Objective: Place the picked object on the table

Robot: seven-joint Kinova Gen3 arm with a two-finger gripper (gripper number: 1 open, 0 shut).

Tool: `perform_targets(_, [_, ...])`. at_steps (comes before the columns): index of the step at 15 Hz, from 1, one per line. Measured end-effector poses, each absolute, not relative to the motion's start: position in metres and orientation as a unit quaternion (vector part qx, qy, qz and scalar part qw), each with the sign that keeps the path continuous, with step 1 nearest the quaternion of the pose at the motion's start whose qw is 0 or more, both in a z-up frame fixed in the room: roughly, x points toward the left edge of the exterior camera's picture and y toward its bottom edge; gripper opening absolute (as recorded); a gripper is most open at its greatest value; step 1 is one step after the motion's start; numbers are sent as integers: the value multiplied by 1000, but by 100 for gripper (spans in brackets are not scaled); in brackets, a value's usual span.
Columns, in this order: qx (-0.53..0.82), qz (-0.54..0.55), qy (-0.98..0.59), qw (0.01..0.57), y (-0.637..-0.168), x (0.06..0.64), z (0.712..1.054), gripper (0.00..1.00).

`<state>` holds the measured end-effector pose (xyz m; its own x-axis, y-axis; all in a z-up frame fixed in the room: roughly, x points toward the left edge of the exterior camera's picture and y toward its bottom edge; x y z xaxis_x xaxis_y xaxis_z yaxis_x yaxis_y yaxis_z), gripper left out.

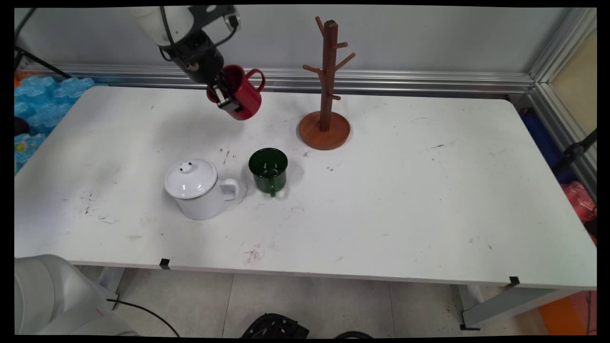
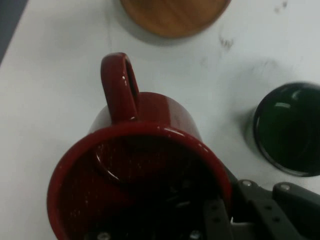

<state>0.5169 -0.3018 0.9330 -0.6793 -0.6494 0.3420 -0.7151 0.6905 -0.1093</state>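
My gripper (image 1: 228, 97) is shut on the rim of a red mug (image 1: 241, 93) and holds it tilted in the air above the table's back left part, its handle pointing right. In the hand view the red mug (image 2: 135, 170) fills the lower left, with one finger inside it and one outside its wall. A wooden mug tree (image 1: 326, 85) stands to the right of the held mug, its round base (image 2: 172, 15) at the top of the hand view. A dark green mug (image 1: 269, 170) stands upright on the table below, also seen as a green mug (image 2: 290, 130) at the right.
A white lidded pot (image 1: 199, 187) with a handle stands left of the green mug. The white table (image 1: 405, 200) stretches to the right. Blue packaging (image 1: 40, 102) lies beyond the table's left edge, and an aluminium rail runs along the back.
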Motion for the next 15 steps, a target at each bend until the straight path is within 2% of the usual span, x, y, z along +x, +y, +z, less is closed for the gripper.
perform_targets(15, [318, 75, -943, 57, -350, 508, 861, 0])
